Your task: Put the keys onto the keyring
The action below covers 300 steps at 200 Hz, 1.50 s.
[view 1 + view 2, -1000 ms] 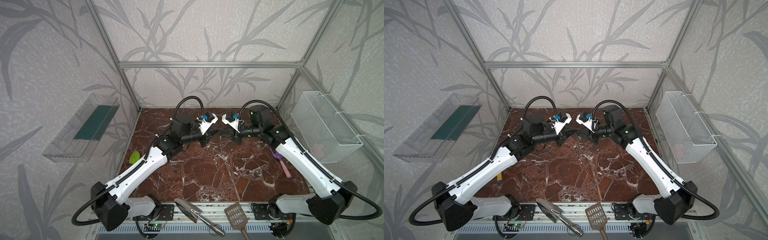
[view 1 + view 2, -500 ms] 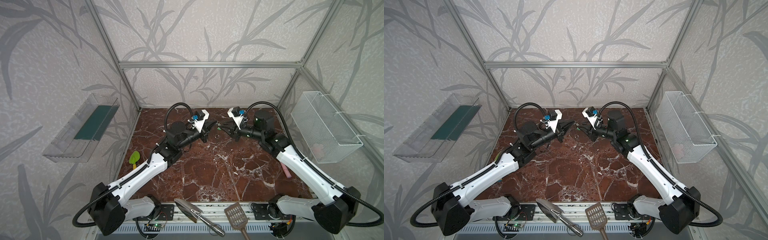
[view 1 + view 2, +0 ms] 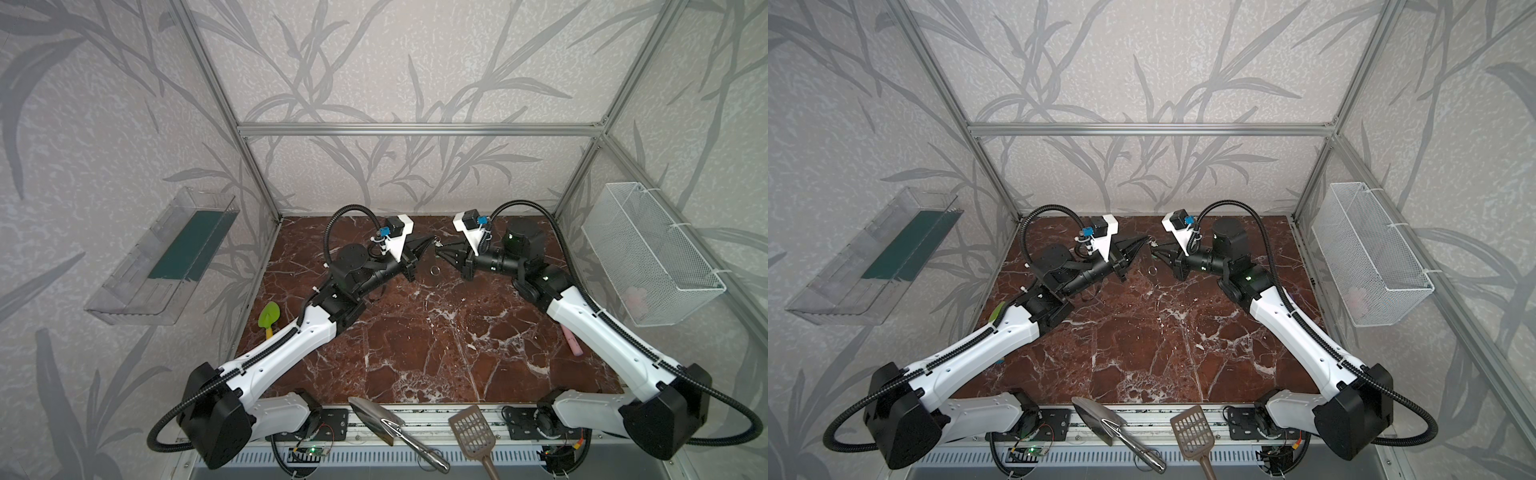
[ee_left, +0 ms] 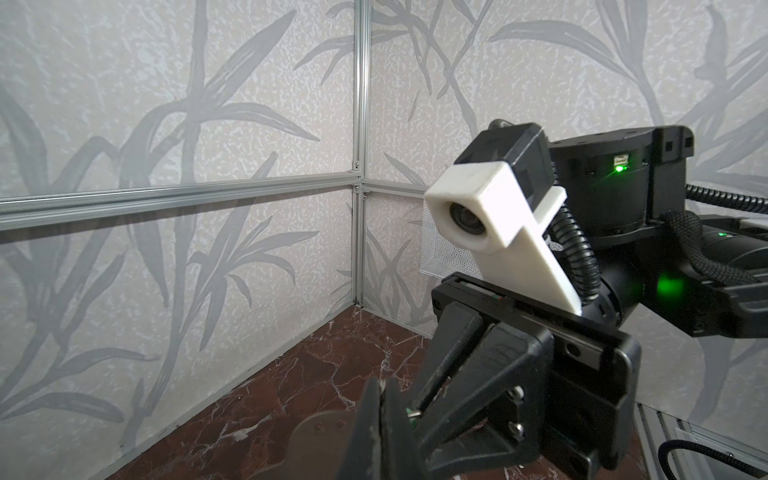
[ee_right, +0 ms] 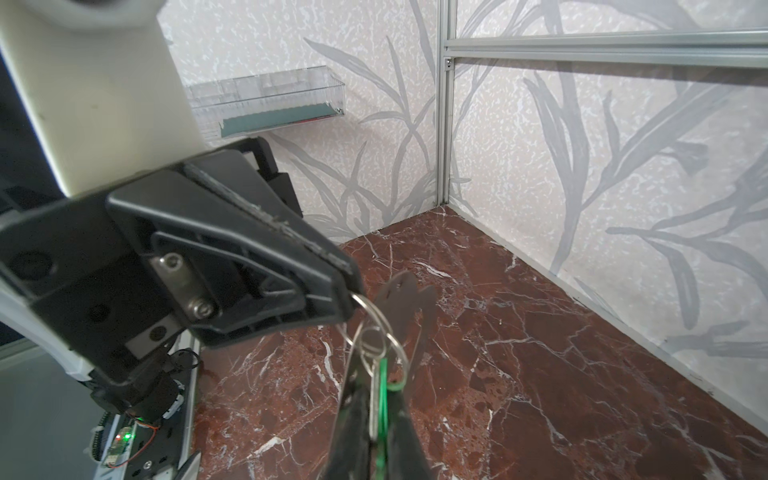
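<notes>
In the right wrist view my left gripper (image 5: 351, 291) is shut on a silver keyring (image 5: 376, 336), which hangs from its tips. Just below the ring, my right gripper (image 5: 376, 386) is shut on the keys (image 5: 382, 392), one small key with a green head. The ring's loops overlap the key's head, and I cannot tell whether it is threaded. In both top views the left gripper (image 3: 432, 240) (image 3: 1147, 240) and the right gripper (image 3: 439, 250) (image 3: 1154, 250) meet tip to tip above the far middle of the marble. In the left wrist view the left gripper (image 4: 383, 384) shows closed jaws.
A small metal ring (image 3: 435, 270) hangs above the marble under the grippers. A lime-green scoop (image 3: 269, 313) lies at the left edge and a pink stick (image 3: 569, 340) at the right. A wire basket (image 3: 648, 253) and a clear shelf (image 3: 166, 257) hang on the side walls. A metal scoop (image 3: 374, 415) and a brown slotted scoop (image 3: 471, 428) rest on the front rail.
Both arms moved a little, and the two grippers have stayed close together tip to tip. The right gripper's jaws have stayed closed on the key.
</notes>
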Each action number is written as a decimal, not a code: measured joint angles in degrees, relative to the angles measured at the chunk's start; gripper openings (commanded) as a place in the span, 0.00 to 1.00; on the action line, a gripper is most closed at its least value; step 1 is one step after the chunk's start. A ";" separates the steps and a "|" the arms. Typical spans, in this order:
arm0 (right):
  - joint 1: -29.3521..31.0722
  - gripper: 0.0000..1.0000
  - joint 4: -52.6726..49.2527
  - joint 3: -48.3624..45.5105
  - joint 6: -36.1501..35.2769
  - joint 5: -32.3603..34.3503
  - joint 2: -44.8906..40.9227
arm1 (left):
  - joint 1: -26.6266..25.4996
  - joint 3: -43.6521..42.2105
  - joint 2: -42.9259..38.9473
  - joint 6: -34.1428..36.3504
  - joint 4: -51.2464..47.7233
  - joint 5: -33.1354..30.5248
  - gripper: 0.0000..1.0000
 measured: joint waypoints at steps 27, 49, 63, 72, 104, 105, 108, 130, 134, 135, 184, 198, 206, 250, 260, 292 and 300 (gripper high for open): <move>0.00 0.04 -0.07 0.04 -0.59 -2.71 0.02 | -0.02 0.00 0.22 -0.28 0.70 0.15 0.00; 0.00 0.03 -1.44 0.55 -1.62 -4.94 0.35 | -0.02 0.00 0.55 -0.63 1.09 0.20 0.00; 0.00 0.02 -2.43 0.96 -2.43 -6.01 0.79 | -0.02 0.00 0.68 -0.92 1.25 0.35 0.00; 0.00 0.02 -3.15 1.29 -2.80 -6.60 1.03 | -0.04 0.00 0.76 -0.98 1.38 0.42 0.00; -0.02 0.02 -5.20 2.54 -4.20 -7.89 1.57 | -0.15 0.00 0.83 -1.29 1.62 0.85 0.00; -0.02 0.02 -5.25 2.56 -4.20 -7.89 1.57 | -0.17 0.00 0.83 -1.31 1.62 0.87 0.00; -0.02 0.02 -5.38 2.62 -4.33 -7.96 1.60 | -0.17 0.00 0.83 -1.31 1.64 0.87 0.00; -0.02 0.05 -5.77 2.69 -5.01 -8.13 1.62 | -0.17 0.00 0.83 -1.40 1.57 1.11 0.00; -0.02 0.08 -5.86 2.69 -5.07 -8.17 1.62 | -0.17 0.00 0.83 -1.40 1.57 1.18 0.00; -0.02 0.09 -5.88 2.71 -5.11 -8.17 1.62 | -0.17 0.00 0.83 -1.40 1.57 1.20 0.00; 0.00 0.29 -7.85 2.73 -6.64 -7.91 1.53 | -0.17 -0.02 0.83 -1.40 1.97 1.42 0.00; -0.13 0.30 -8.07 2.73 -6.84 -7.48 1.33 | -0.15 -0.11 0.83 -1.38 1.99 1.42 0.00; -0.28 0.30 -8.15 2.71 -6.88 -7.32 1.11 | -0.15 -0.22 0.83 -1.38 2.03 1.42 0.00; -2.34 0.32 -6.58 1.46 -6.01 -6.03 -1.97 | -0.15 -0.98 0.83 -1.36 1.88 1.70 0.00; -2.86 0.32 -5.73 1.05 -5.46 -6.03 -2.64 | -0.15 -0.98 0.81 -1.38 1.97 1.88 0.00; -3.65 0.28 -3.26 0.70 -3.63 -5.86 -3.17 | -0.15 -0.98 0.79 -1.38 1.88 2.95 0.00; -3.78 0.27 -2.91 0.68 -3.34 -5.79 -3.17 | -0.15 -0.98 0.79 -1.38 1.75 3.50 0.00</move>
